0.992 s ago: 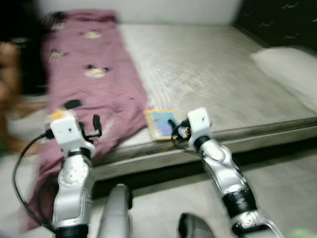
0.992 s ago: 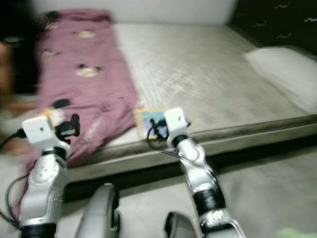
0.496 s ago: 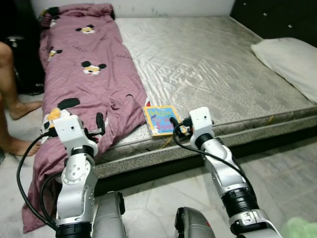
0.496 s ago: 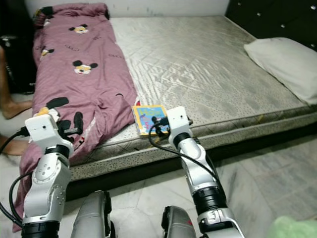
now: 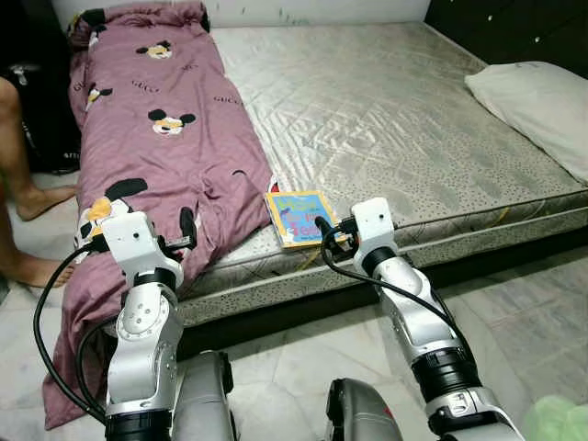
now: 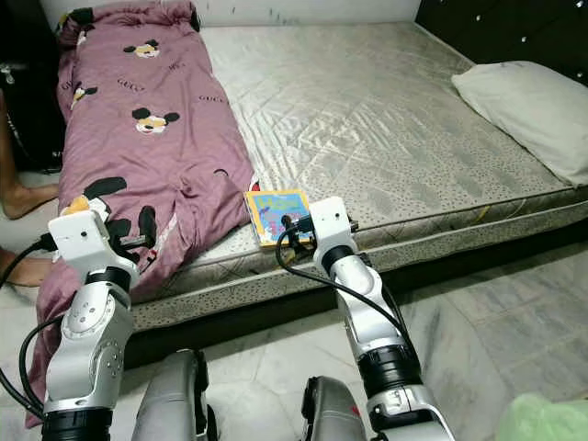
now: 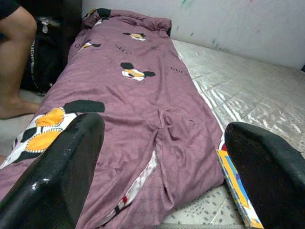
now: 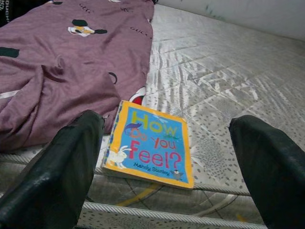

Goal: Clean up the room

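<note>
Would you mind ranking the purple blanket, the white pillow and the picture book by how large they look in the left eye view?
Largest to smallest:
1. purple blanket, running the bed's length and hanging over its near edge.
2. white pillow, partly cut off by the frame, so its full size is unsure.
3. picture book, clearly smallest, though nearer the camera than the pillow.

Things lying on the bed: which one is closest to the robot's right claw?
The small picture book, right in front of the open right gripper at the mattress edge. The purple blanket lies further left, the white pillow far right.
</note>
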Motion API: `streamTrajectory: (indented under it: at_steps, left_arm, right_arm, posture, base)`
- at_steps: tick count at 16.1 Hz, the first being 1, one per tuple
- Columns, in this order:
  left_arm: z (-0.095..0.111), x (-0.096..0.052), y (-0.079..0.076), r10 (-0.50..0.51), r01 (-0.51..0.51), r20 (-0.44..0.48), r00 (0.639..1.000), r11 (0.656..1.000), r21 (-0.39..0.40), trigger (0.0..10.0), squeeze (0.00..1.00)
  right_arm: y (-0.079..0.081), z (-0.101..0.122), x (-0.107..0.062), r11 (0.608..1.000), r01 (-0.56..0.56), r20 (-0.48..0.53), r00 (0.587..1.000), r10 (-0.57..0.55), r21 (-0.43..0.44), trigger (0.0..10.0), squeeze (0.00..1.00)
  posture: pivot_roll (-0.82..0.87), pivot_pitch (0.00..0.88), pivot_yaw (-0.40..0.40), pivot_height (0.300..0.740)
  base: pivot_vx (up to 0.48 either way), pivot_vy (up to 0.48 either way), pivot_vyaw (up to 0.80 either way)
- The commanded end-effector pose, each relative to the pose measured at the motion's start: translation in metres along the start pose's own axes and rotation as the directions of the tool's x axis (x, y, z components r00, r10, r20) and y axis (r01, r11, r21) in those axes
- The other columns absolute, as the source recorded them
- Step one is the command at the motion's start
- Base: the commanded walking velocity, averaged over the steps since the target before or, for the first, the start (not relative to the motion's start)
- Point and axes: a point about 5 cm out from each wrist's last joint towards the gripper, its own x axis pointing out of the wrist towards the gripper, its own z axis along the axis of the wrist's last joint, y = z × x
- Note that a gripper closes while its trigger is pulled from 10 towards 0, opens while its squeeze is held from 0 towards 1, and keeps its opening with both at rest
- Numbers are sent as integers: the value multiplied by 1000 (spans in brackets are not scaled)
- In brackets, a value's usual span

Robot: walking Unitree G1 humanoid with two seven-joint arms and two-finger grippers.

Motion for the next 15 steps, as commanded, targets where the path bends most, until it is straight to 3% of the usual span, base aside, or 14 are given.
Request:
streamTrajectory:
  at_steps: [1,6,12,15]
  left_arm:
    - [1,2,-2,-12,12,3,1000,1000,4,10000,0]
    - [3,1,-5,-37,37,18,999,999,-6,10000,0]
    - [3,2,-6,-47,47,21,999,999,-12,10000,0]
    - [3,2,-7,-54,54,20,998,998,-13,10000,0]
  right_arm:
    - [-3,1,1,1000,3,5,1000,-3,2,10000,0]
    - [-2,2,1,1000,-6,12,1000,6,-19,10000,0]
    - [-2,2,2,1000,-9,12,1000,9,-11,10000,0]
    - [-2,2,2,1000,-10,11,1000,10,-7,10000,0]
  posture:
    - [-40,0,-68,615]
    - [-41,0,-69,615]
    - [-41,0,-68,615]
    - [-40,0,-67,615]
  base:
    - [0,0,0]
    - [0,0,0]
    - [0,0,504]
    - [0,0,0]
